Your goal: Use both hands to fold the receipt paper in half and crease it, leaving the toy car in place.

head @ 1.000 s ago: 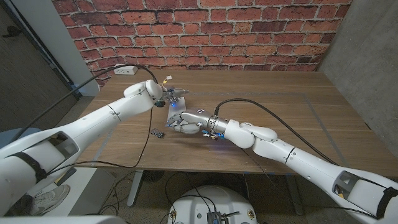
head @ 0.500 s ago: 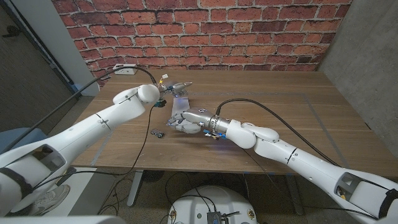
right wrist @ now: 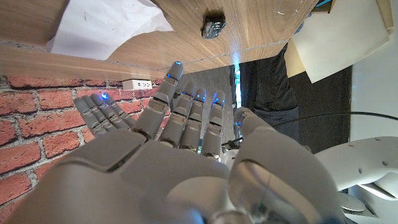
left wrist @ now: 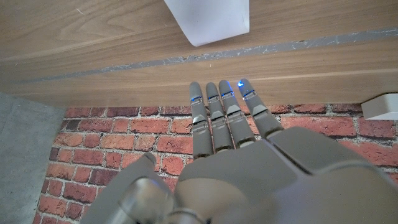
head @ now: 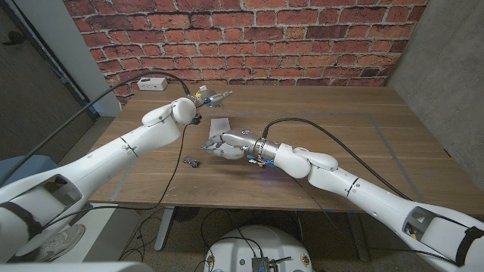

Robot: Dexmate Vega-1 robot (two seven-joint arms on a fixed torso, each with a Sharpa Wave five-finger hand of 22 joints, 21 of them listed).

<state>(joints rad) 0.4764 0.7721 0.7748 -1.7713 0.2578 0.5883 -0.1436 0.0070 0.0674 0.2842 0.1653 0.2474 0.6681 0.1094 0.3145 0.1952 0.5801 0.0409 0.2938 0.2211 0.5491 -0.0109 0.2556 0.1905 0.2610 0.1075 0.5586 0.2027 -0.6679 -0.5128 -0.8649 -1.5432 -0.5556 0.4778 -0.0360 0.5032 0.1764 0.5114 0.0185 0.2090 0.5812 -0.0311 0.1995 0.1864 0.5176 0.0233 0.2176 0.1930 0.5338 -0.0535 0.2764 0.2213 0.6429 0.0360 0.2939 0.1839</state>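
Two glossy white arms with rounded shells and dark seams at the joints. A black cable loops from each forearm. The left hand point(left wrist: 249, 168) is grey, fingertips glowing blue. The right hand point(right wrist: 168, 162) is the same grey with blue tip lights and a metallic wrist band.

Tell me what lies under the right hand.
In the head view the right hand covers the near end of the receipt paper on the wooden table. The paper's far end shows; the hand hovers above it without touching it. The toy car sits beside it.
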